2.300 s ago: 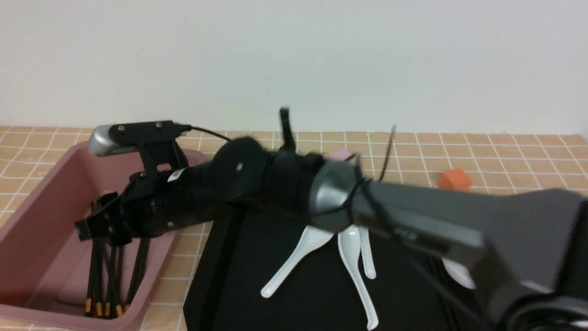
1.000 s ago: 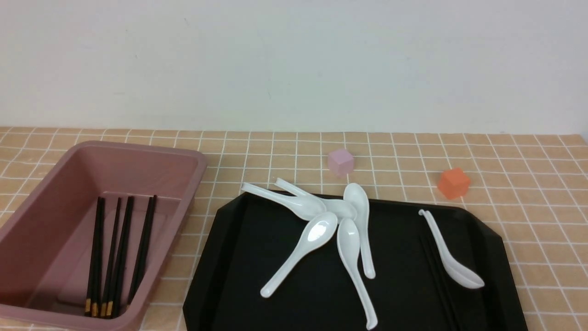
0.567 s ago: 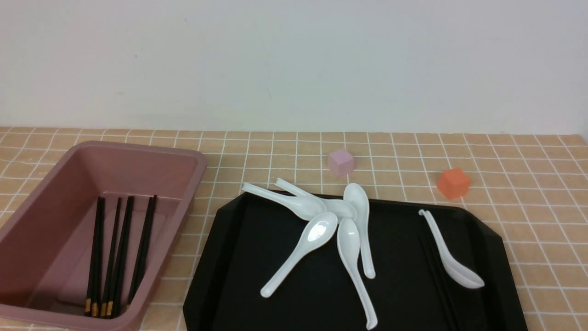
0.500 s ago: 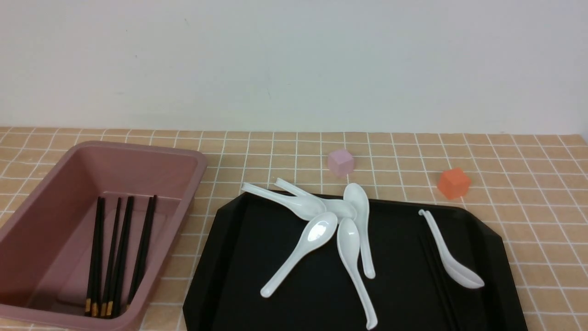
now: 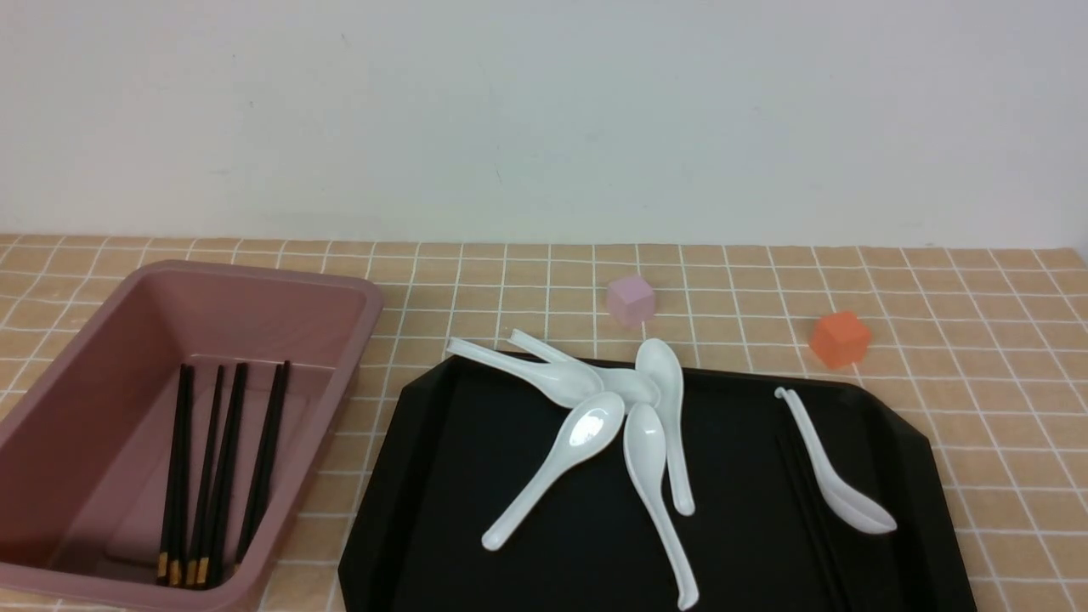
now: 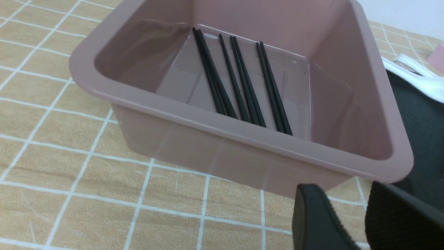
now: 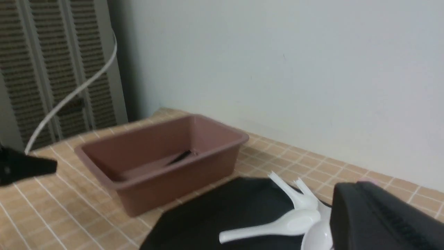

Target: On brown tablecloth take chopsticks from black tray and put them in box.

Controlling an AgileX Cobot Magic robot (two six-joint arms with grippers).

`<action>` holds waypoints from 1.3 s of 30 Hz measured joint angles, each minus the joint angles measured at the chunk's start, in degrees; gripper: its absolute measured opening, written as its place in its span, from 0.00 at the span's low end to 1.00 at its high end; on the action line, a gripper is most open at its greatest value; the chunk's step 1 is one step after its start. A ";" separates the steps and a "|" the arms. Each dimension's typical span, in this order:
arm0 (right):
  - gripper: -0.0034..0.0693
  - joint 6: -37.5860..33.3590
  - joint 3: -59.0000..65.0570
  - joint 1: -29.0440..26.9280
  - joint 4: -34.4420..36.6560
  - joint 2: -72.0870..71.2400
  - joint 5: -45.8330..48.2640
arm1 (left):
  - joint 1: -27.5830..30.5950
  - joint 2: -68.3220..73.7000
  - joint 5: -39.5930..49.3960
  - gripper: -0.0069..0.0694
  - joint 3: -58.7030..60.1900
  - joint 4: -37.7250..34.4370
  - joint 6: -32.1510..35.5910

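Tablecloth [image 5: 527,280] brown grid, white wall [image 5: 544,110] behind; left gripper [image 6: 350,215] fingers apart, right unclear.

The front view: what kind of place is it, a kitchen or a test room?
Probably a staged test table, not a kitchen. A checked brown tablecloth lies against a bare wall, white spoons sit on a black tray beside a box of chopsticks, and two small cubes look like props.
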 joint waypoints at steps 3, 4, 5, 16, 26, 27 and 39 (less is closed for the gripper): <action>0.08 -1.39 2.41 -1.68 -0.19 -1.37 -0.05 | 0.00 0.00 0.00 0.40 0.00 0.00 0.00; 0.08 -1.39 2.97 -2.49 -0.19 -1.69 -0.10 | 0.00 0.00 0.00 0.40 0.00 0.00 0.00; 0.09 -1.54 4.20 -5.10 -0.19 -2.25 -0.10 | 0.00 0.00 0.00 0.40 0.00 0.00 0.00; 0.11 -1.61 15.49 -33.59 -0.21 -4.65 0.67 | 0.00 0.00 0.00 0.40 0.00 0.00 0.00; 0.12 -1.61 15.67 -40.48 0.24 -4.65 5.97 | 0.00 0.00 0.00 0.40 0.00 0.00 0.00; 0.12 -1.61 15.67 -40.48 0.24 -4.65 6.99 | 0.00 0.00 0.00 0.40 0.00 0.00 0.00; 0.15 -1.61 15.35 -40.48 0.40 -4.65 8.81 | 0.00 0.00 0.00 0.40 0.00 0.00 0.00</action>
